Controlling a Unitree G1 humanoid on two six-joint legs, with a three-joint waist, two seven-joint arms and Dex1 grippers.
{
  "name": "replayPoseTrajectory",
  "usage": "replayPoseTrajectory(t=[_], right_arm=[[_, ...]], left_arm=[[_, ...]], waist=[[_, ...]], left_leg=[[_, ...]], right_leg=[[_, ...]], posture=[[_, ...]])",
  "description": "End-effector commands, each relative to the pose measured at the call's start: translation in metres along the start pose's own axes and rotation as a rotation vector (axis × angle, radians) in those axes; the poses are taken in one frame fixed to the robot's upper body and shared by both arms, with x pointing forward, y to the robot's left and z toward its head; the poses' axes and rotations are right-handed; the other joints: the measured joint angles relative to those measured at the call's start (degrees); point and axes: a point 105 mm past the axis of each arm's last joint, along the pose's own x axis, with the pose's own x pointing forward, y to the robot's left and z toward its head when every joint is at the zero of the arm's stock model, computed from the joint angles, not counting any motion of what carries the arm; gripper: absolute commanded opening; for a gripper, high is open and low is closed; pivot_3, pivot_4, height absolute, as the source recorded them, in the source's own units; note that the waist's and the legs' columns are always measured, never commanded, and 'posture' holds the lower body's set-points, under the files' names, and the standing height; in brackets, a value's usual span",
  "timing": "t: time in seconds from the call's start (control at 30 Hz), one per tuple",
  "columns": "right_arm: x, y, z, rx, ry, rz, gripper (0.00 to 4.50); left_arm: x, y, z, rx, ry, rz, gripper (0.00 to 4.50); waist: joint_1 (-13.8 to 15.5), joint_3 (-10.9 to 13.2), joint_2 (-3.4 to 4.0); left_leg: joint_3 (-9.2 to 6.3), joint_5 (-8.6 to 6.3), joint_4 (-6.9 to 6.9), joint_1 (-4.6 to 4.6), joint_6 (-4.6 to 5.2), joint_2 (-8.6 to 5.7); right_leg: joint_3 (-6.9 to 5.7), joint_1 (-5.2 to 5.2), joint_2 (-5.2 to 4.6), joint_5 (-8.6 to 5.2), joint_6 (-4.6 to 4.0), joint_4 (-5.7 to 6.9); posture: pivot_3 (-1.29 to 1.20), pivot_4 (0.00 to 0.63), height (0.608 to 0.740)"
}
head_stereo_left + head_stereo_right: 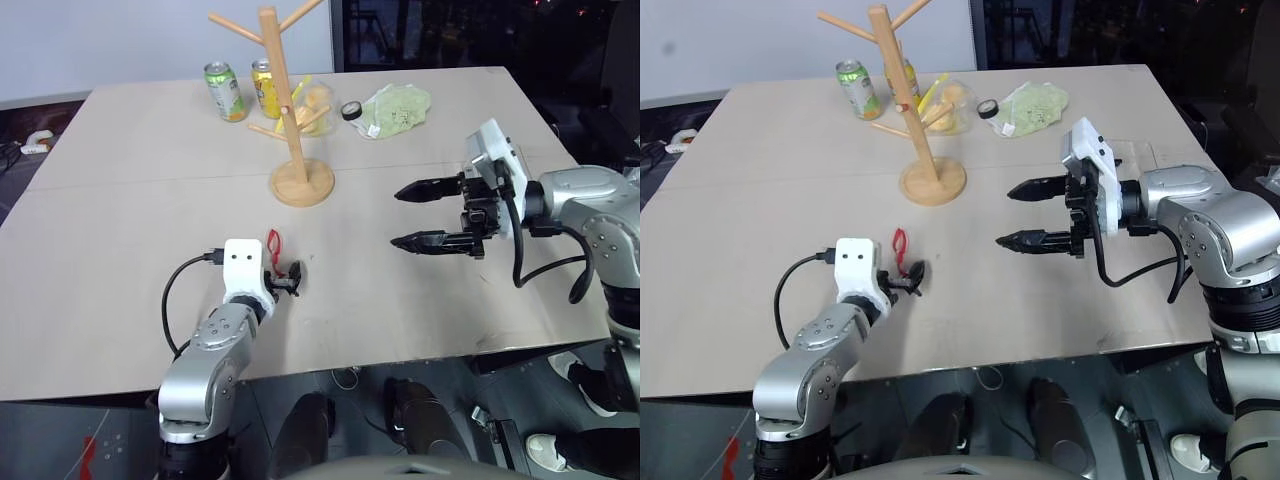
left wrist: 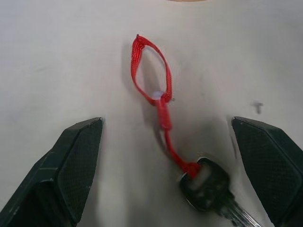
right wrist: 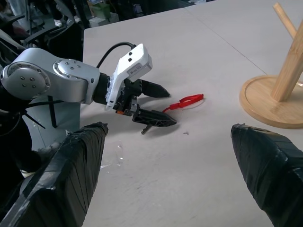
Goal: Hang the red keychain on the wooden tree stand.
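The red keychain (image 2: 151,71) lies flat on the table, its cord loop pointing away from my left gripper and its dark silver key (image 2: 204,185) nearer the wrist. My left gripper (image 2: 166,120) is open and low over the table. Its fingers straddle the key end without touching it. The same keychain (image 1: 273,242) and left gripper (image 3: 171,109) appear in the head and right wrist views. The wooden tree stand (image 1: 285,100) stands upright beyond them, its round base (image 3: 265,101) on the table. My right gripper (image 1: 396,217) hovers open and empty to the right, pointing left.
Behind the stand are a green can (image 1: 225,92), a yellow can (image 1: 264,88), a clear bag of yellow items (image 1: 316,105), a small round black item (image 1: 351,110) and a green pouch (image 1: 398,110). The table's near edge (image 1: 400,358) runs just below my arms.
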Motion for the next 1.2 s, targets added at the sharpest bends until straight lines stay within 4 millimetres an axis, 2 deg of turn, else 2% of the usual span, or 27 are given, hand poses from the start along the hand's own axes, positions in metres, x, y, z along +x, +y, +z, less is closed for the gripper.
replayPoseTrajectory(t=[0.03,0.07,0.1,0.17,0.23,0.3,0.4,0.57,0.67,0.73,0.8,0.93,1.03,1.2], right_arm=[[-0.005,0.0,0.014,-0.051,-0.019,-0.017,4.47],[-0.006,0.0,0.015,-0.051,-0.019,-0.021,4.47],[-0.006,-0.001,0.015,-0.051,-0.019,-0.024,4.5],[-0.007,-0.001,0.016,-0.05,-0.02,-0.029,4.5],[-0.007,-0.002,0.017,-0.052,-0.023,-0.033,4.5],[-0.006,-0.003,0.018,-0.066,-0.024,-0.045,4.5],[-0.005,-0.006,0.021,-0.067,-0.036,-0.057,4.5],[-0.004,-0.008,0.021,-0.065,-0.044,-0.066,4.5],[-0.003,-0.009,0.021,-0.063,-0.052,-0.073,4.5],[-0.003,-0.009,0.022,-0.06,-0.064,-0.081,4.5],[-0.002,-0.009,0.023,-0.059,-0.086,-0.101,4.5],[0.0,-0.01,0.027,-0.082,-0.149,-0.186,4.5],[0.001,-0.011,0.033,-0.115,-0.198,-0.268,4.5],[0.003,-0.006,0.044,-0.149,-0.242,-0.324,4.5]], left_arm=[[0.002,0.005,0.007,0.005,-0.02,0.034,4.5],[0.002,0.005,0.007,-0.001,-0.018,0.036,4.5],[0.002,0.005,0.008,-0.003,-0.015,0.036,3.97],[0.002,0.004,0.007,-0.013,-0.004,0.036,3.25],[0.001,0.005,0.005,-0.028,0.014,0.047,2.32],[0.0,0.006,0.001,-0.038,0.042,0.059,1.23],[-0.002,0.007,-0.002,-0.047,0.065,0.068,0.03],[-0.003,0.016,-0.001,-0.045,0.063,0.087,0.03],[-0.003,0.033,0.008,0.033,0.014,0.093,0.03],[-0.003,0.042,0.026,0.139,-0.075,0.058,0.03],[-0.005,0.042,0.047,0.259,-0.185,-0.052,0.03],[-0.009,0.052,0.078,0.343,-0.306,-0.21,0.03],[-0.017,0.041,0.113,0.441,-0.43,-0.363,0.03],[-0.026,0.019,0.162,0.552,-0.593,-0.483,0.03]], waist=[[0.02,0.0,0.0],[0.02,0.0,0.0],[0.02,0.0,0.0],[0.0,0.0,0.0],[0.02,0.0,0.0],[0.03,0.0,0.0],[0.0,0.0,0.0],[0.0,0.0,0.0],[-0.15,0.0,0.0],[-0.26,0.0,0.0],[-0.21,0.0,0.0],[-0.04,0.0,0.01],[0.19,0.01,0.01],[0.2,0.01,0.01]], left_leg=[[0.0,0.0,0.0,0.0,0.0,0.0],[0.0,0.0,0.0,0.0,0.0,-0.01],[0.0,0.0,0.0,-0.01,0.0,-0.01],[0.0,0.0,0.0,-0.02,0.0,-0.01],[0.0,0.0,-0.01,-0.02,0.0,-0.01],[0.0,0.0,0.0,-0.01,0.0,-0.01],[0.0,0.0,0.0,0.0,0.0,-0.01],[0.0,0.0,-0.01,-0.01,0.0,-0.01],[0.0,0.0,-0.01,0.0,0.0,0.0],[-0.01,0.0,-0.02,0.01,0.0,0.03],[-0.02,0.0,-0.04,0.0,0.0,0.06],[0.01,0.0,-0.06,-0.08,-0.01,0.04],[0.0,0.0,-0.05,-0.17,-0.01,0.01],[-0.01,-0.01,-0.08,-0.25,0.0,-0.01]], right_leg=[[0.0,0.0,0.0,0.0,0.0,0.0],[0.0,0.0,-0.01,0.0,0.0,0.0],[0.0,0.0,-0.01,0.0,0.0,-0.02],[0.0,0.0,-0.02,0.0,0.0,-0.03],[0.0,0.0,-0.02,0.0,0.0,-0.03],[0.0,0.0,-0.02,0.0,0.0,-0.03],[0.0,0.01,-0.01,0.0,0.0,-0.02],[0.0,0.01,-0.02,0.0,0.0,-0.03],[0.0,0.0,-0.01,0.0,0.0,-0.02],[-0.01,-0.02,0.03,-0.01,-0.01,-0.01],[-0.02,-0.07,0.07,-0.01,-0.02,0.02],[-0.02,-0.16,0.0,-0.02,-0.03,0.0],[-0.03,-0.17,-0.04,-0.02,-0.02,-0.09],[-0.05,-0.17,-0.06,0.01,0.0,-0.26]], posture=[[0.0,0.15,0.74],[0.0,0.15,0.74],[0.0,0.15,0.74],[0.0,0.15,0.74],[0.0,0.15,0.74],[0.0,0.15,0.74],[0.0,0.15,0.74],[0.0,0.15,0.74],[0.0,0.15,0.74],[0.0,0.15,0.74],[0.0,0.15,0.74],[0.0,0.15,0.74],[0.0,0.15,0.74],[0.0,0.15,0.74]])
